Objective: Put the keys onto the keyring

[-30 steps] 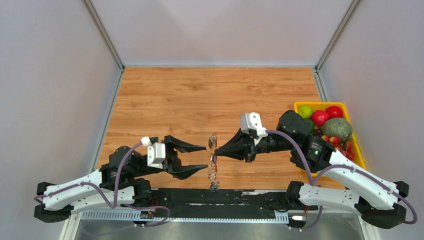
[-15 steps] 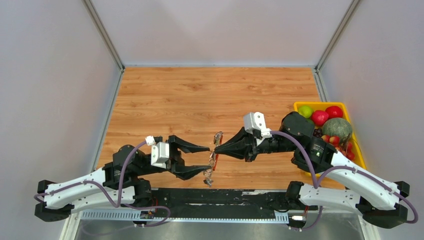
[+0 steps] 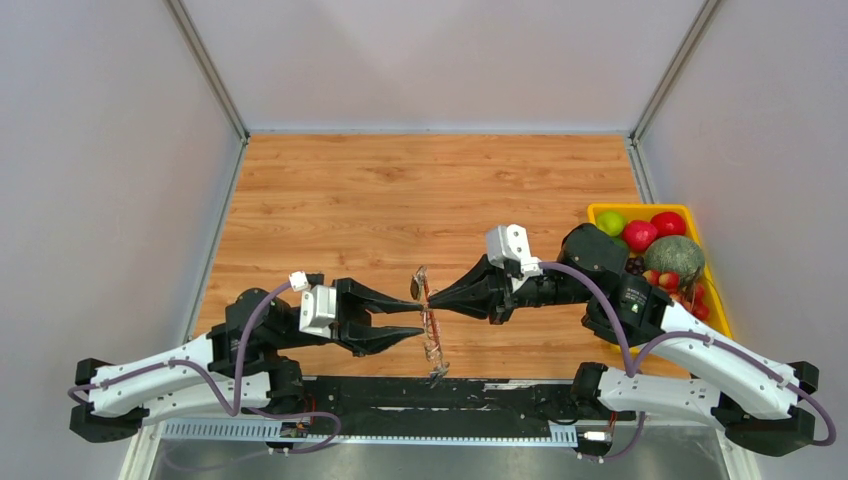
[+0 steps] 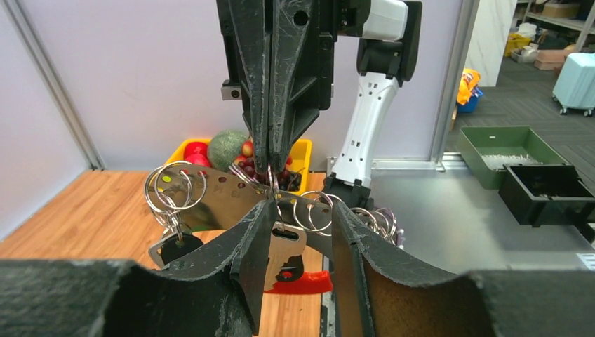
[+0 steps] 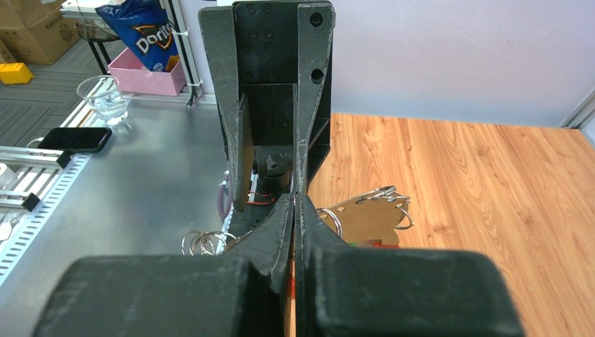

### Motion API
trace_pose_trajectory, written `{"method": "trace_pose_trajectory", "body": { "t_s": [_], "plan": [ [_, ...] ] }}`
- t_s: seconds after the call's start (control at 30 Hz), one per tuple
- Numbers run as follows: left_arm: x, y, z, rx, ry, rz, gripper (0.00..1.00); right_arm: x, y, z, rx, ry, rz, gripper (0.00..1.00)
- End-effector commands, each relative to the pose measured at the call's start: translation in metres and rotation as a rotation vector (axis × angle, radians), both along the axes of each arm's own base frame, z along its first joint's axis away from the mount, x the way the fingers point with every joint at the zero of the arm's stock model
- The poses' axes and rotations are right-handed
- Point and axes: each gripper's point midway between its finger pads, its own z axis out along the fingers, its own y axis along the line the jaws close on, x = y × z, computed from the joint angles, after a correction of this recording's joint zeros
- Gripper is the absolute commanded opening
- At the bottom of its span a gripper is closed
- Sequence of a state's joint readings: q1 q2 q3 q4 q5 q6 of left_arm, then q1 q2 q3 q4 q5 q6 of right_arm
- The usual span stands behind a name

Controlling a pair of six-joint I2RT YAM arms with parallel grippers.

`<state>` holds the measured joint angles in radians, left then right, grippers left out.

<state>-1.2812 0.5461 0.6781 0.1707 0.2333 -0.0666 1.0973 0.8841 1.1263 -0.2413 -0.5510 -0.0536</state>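
Keyring [image 3: 432,342] pinched by the closed right gripper [image 3: 434,303], while the narrowly open left gripper [image 3: 416,319] should close squarely on the hanging key [image 4: 283,254], without tugging.

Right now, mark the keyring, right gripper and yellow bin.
keyring [image 3: 434,350]: top external view, on its chain.
right gripper [image 3: 434,303]: top external view, between closed fingertips.
yellow bin [image 3: 640,207]: top external view, far rim.
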Motion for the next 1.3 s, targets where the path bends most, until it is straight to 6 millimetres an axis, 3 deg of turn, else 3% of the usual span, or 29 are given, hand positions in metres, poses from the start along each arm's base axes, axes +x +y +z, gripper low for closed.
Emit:
{"method": "trace_pose_trajectory", "body": {
  "t_s": [0.0, 0.6, 1.27],
  "plan": [
    [-0.004, 0.002, 0.025, -0.060, -0.021, -0.014, 0.45, -0.004, 0.000, 0.025, 0.085, -0.044, 0.018, 0.00],
    [0.004, 0.000, 0.023, -0.056, -0.023, 0.024, 0.44, -0.007, 0.003, 0.023, 0.077, -0.048, 0.029, 0.00],
    [0.010, -0.003, 0.021, -0.052, -0.022, 0.050, 0.26, -0.011, 0.005, 0.021, 0.063, -0.049, 0.039, 0.00]
  ]
}}
